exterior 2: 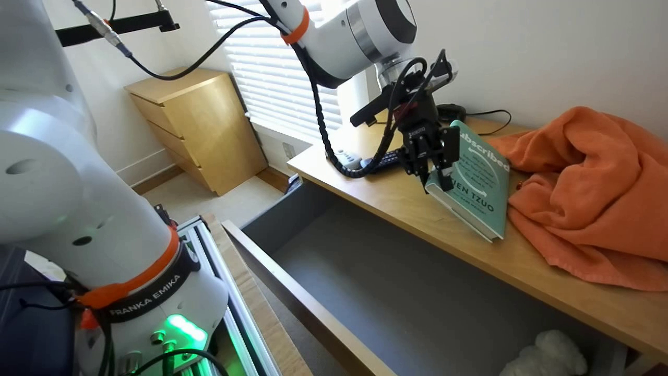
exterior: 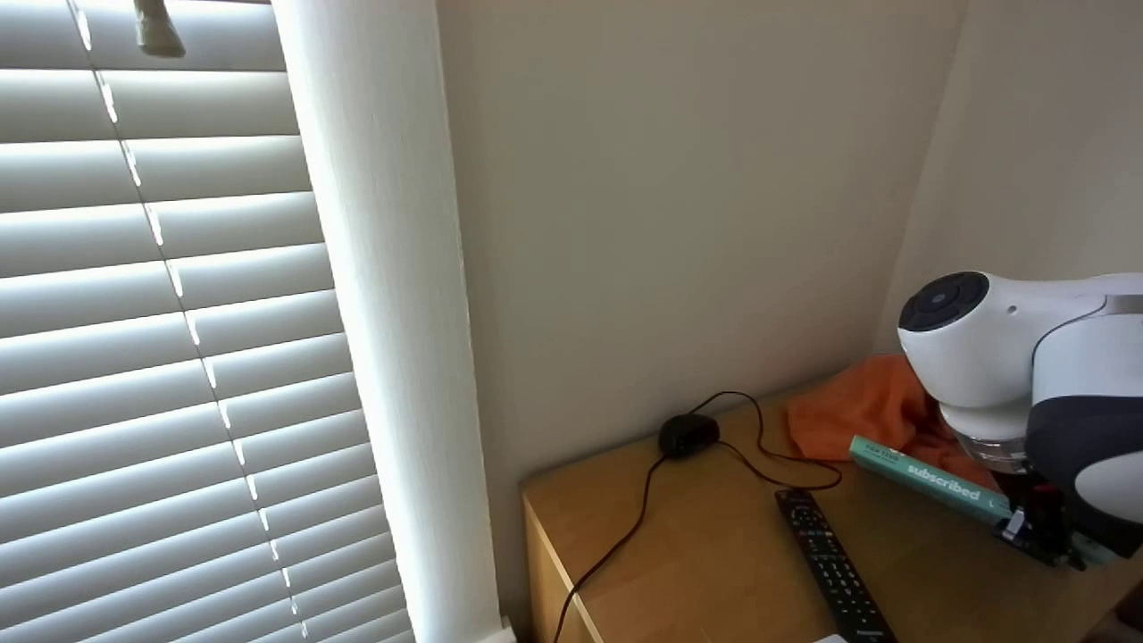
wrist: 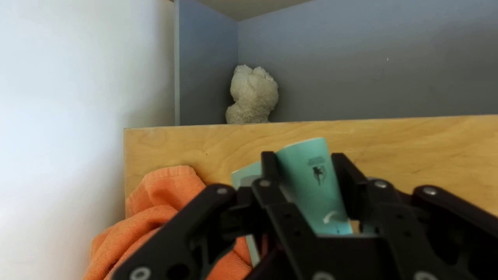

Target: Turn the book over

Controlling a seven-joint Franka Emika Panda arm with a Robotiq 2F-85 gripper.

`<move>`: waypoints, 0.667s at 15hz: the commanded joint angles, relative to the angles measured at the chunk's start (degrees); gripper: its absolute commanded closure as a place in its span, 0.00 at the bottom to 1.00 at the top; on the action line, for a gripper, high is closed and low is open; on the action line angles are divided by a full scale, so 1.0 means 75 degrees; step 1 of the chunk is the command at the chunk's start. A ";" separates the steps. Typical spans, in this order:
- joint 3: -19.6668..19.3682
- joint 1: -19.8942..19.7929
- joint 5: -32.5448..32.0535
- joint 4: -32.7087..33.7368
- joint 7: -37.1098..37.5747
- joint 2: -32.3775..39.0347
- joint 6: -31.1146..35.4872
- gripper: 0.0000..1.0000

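Observation:
The teal book [exterior 2: 477, 177] lies tilted on the wooden dresser top, its front cover facing up and its spine side seemingly raised. Its spine [exterior: 938, 482] shows in an exterior view with the word "subscribed". My gripper [exterior 2: 436, 189] is at one end of the spine, with a finger on each side of the book's thickness. In the wrist view the spine [wrist: 317, 182] fills the space between the fingertips [wrist: 304, 161]; the left finger lies over the front cover. The gripper is still closing on the book. The back cover is hidden.
An orange cloth [exterior 2: 600, 198] lies right beside the book. A black remote [exterior: 830, 563] and a black device [exterior: 688, 435] with a cable are on the dresser top. Below the front edge, an open drawer [exterior 2: 355, 271] holds a white plush toy [wrist: 253, 93].

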 commanded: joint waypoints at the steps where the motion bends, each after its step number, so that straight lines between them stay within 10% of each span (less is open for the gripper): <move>1: -0.0026 -0.0163 0.0345 0.0050 -0.0093 0.0123 0.0416 0.90; 10: 0.0077 -0.0151 0.1309 0.0117 -0.0631 0.0047 0.0396 0.90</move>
